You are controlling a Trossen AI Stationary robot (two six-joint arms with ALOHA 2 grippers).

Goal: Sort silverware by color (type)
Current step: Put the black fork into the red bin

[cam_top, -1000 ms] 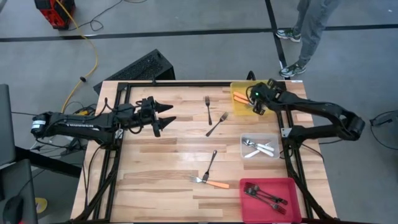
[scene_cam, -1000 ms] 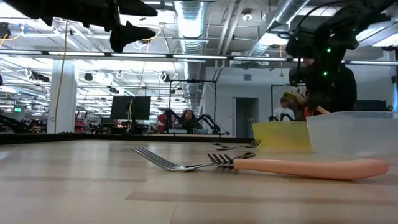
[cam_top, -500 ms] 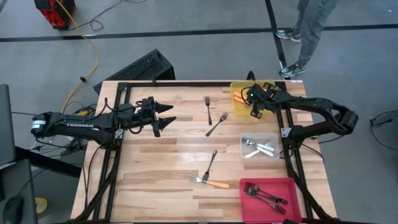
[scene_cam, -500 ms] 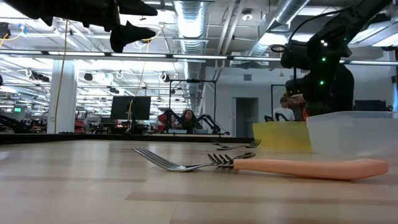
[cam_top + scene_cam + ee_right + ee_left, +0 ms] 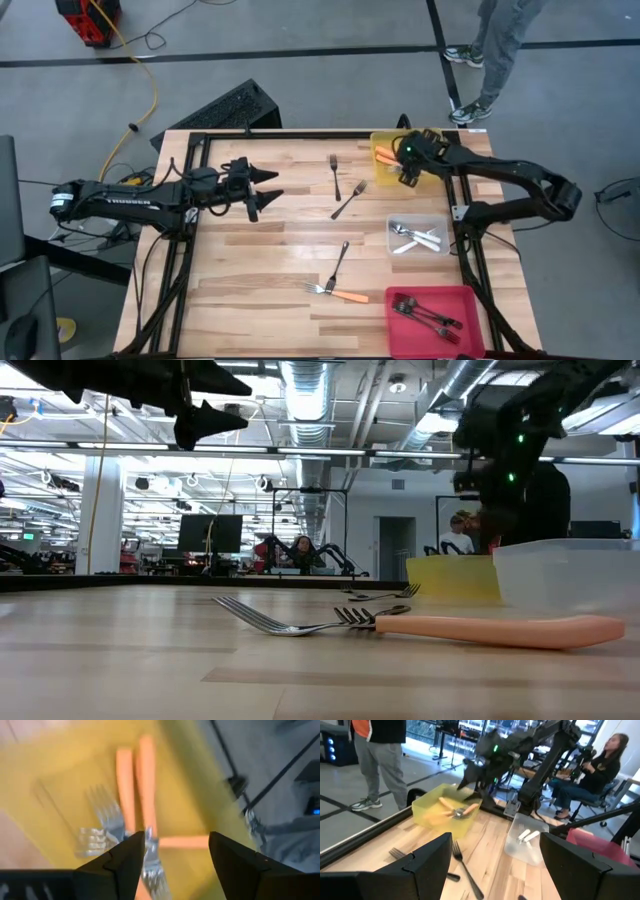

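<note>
The right gripper [image 5: 402, 168] hangs over the yellow bin [image 5: 382, 141], fingers spread above orange-handled forks [image 5: 134, 827]. The left gripper [image 5: 268, 187] waits above the desk [image 5: 260, 270], fingers apart, holding nothing.

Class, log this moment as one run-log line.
right end effector: open above yellow bin | orange-handled forks: in bin | left end effector: open, waiting

In the high view, the right gripper [image 5: 404, 161] covered much of the yellow bin [image 5: 380, 141] at upper right, hiding most of the orange-handled forks [image 5: 141, 775], which were blurred in the right wrist view. The person [image 5: 497, 50] was cut off by the top edge.
</note>
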